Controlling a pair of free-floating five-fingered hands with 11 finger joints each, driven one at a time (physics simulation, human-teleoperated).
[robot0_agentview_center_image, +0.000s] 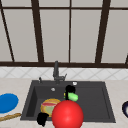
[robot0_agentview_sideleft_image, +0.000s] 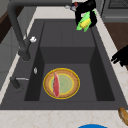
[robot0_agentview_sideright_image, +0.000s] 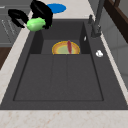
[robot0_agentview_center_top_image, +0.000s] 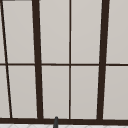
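Nearest the front camera a large, glossy red ball-shaped thing is seen; what it rests on cannot be told. Just beside it, over the front rim of the dark, matte rectangular sink, the black left hand is hung in the air, and in the left side view its fingers are shown loosely stretched toward the basin with nothing held. On the pale speckled counter to the left a flat blue round plate and a long tan wooden stick or loaf are laid, and a dark round thing is cut off at the right edge. On the floor of the basin's left part a round yellow-orange plate with a green centre is set, and a slim red strip of food is laid across it. Farther back and higher, the black right hand is clenched round a green-husked piece of corn with yellow kernels, which is carried in the air above the sink, well apart from the plate. The step in hand is judged to be the carrying of the corn over the basin. Any lowering of it would call for a steady hold and for clearance to be kept from the dark metal faucet. Behind that, a dark-framed window is seen.
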